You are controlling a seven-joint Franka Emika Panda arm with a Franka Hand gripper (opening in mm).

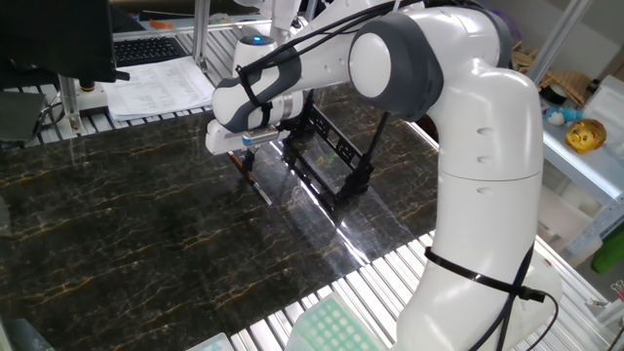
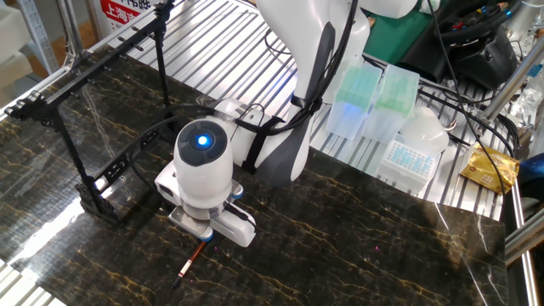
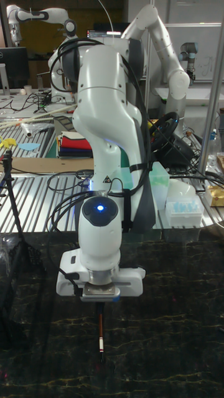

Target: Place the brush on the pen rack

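Gripper [image 1: 244, 148] at frame centre-left, shut at brush [image 1: 254, 182] top, likely for carrying to rack [image 1: 327, 156] just right.

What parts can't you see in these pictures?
- Gripper fingers: tall fixed view, hidden under the hand's body; open or shut unclear.
- Brush upper end: the other fixed view, covered by the gripper.
- Pen rack far side: one fixed view, behind the arm.
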